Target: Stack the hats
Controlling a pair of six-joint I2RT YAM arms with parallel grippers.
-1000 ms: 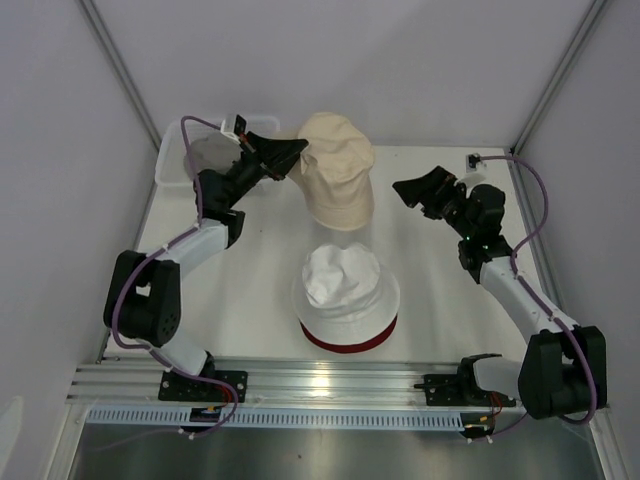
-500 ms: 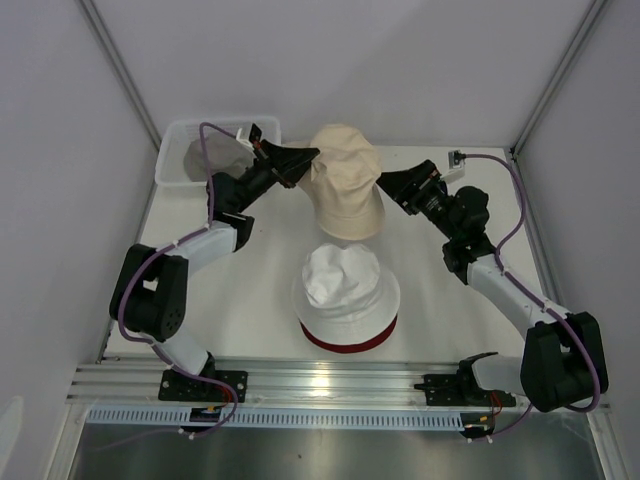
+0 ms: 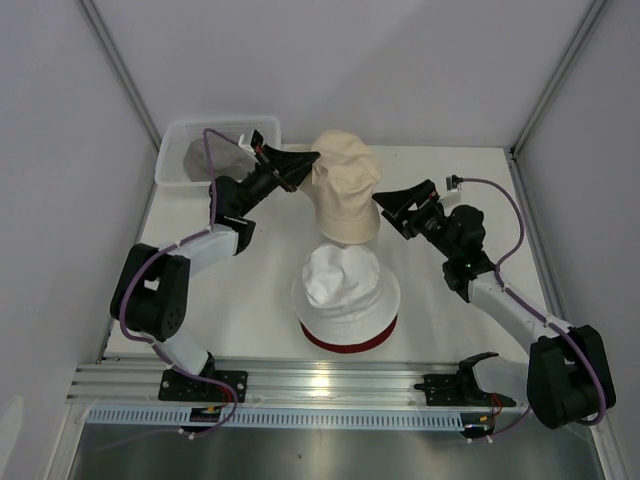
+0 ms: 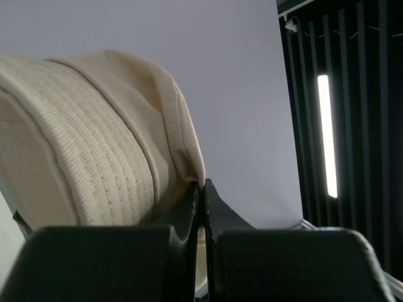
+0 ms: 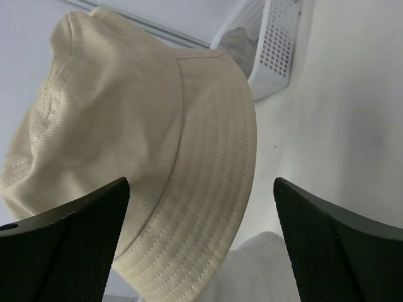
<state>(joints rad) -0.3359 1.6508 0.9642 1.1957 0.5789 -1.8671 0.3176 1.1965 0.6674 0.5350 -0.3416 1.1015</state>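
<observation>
The left gripper (image 3: 308, 160) was clamped tight on the stitched crown of the cream-beige fabric bucket hat (image 3: 347, 195); in the left wrist view its two fingers (image 4: 201, 189) met with only the fabric fold (image 4: 94, 157) between them. The hat hung from this grip at the far centre of the white table (image 3: 250, 290), crown uppermost, between the two arms. The right gripper (image 3: 390, 212) stood just beside the hat's right side with its jaws spread wide and holding nothing; in the right wrist view the hat's brim (image 5: 126, 138) filled the gap between the fingers (image 5: 198, 189), and contact could not be confirmed. The white fabric bucket hat (image 3: 345, 285) sat on top of the dark red fabric bucket hat (image 3: 350, 342) at the near centre of the table, the red brim showing below the white one. The grey fabric hat (image 3: 200, 155) lay inside the white plastic mesh basket (image 3: 165, 170) at the far left corner.
</observation>
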